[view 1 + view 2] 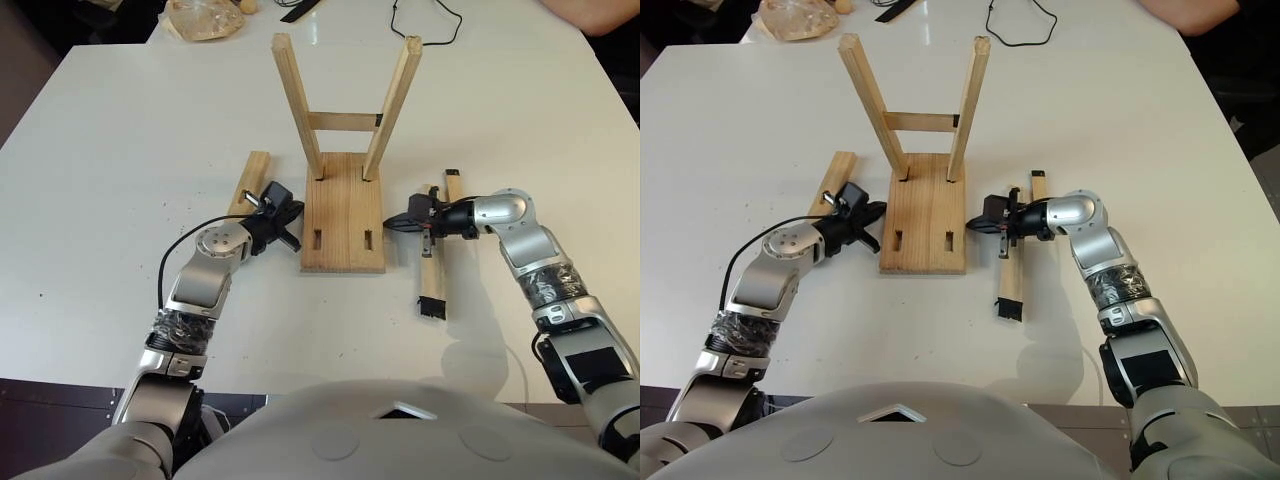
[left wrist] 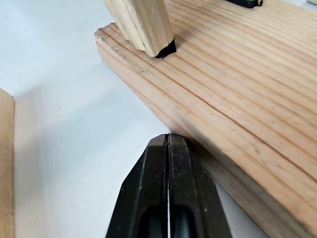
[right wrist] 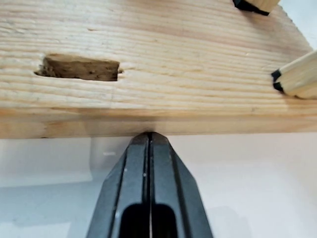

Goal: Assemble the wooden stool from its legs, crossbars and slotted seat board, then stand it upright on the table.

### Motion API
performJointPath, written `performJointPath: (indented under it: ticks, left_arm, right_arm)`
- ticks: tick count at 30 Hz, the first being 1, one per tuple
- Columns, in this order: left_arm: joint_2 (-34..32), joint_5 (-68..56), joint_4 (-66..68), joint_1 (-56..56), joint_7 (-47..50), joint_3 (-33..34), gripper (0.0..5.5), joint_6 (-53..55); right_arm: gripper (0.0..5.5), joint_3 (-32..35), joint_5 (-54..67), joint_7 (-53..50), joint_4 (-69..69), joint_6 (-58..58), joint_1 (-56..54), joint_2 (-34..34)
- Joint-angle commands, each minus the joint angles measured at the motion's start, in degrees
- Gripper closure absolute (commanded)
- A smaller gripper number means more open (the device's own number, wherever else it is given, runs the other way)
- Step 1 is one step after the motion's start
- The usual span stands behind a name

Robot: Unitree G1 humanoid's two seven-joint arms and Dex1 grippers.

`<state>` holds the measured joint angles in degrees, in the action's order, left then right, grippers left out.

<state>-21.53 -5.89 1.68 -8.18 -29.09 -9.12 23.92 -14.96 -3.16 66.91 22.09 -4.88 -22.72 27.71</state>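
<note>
Likely a lab: plain white table (image 1: 120, 150), loose black cable (image 1: 392, 20).

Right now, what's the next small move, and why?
Probably open the right pincer and shift it to the loose leg piece beside it: both near slots in the seat board stand empty, and the left pincer is shut on nothing too.

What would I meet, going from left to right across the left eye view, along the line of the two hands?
Loose wooden bar → left hand → seat board → right hand → loose leg pieces.
</note>
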Motion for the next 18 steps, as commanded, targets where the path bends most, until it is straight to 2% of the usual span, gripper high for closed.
performJointPath:
  ticks: [1,4,7,10,12,16,18]
  left_arm:
    - [0.43,0.7,1.18,0.18,2.25,2.0,5.5,-0.11]
    - [0.74,-0.49,-2.01,1.73,3.61,4.25,5.5,0.96]
    - [2.66,-3.31,-10.1,4.96,7.27,9.74,5.5,2.98]
    - [8.03,-11.04,-19.88,6.32,11.93,17.15,5.5,5.04]
    - [12.25,-17.35,-26.28,6.35,14.37,19.35,5.5,6.99]
    - [13.47,-12.97,-34.09,8.0,16.69,9.15,5.5,7.72]
    - [14.86,-12.94,-35.71,7.85,18.36,7.53,5.5,8.23]
  right_arm:
    - [5.48,5.55,4.94,-0.24,-4.63,4.24,-0.08,3.84]
    - [5.48,12.07,10.53,-4.92,-7.66,10.72,0.7,3.26]
    - [5.48,20.84,13.54,-18.76,-8.95,15.26,1.47,0.06]
    - [5.48,26.15,12.18,-31.54,-11.63,18.0,5.51,-2.25]
    - [5.48,27.54,11.21,-37.25,-14.87,18.67,10.55,-4.52]
    - [4.93,25.0,10.17,-43.38,-21.51,20.12,18.33,-8.94]
    - [4.59,24.7,9.9,-45.78,-24.35,20.74,20.68,-10.26]
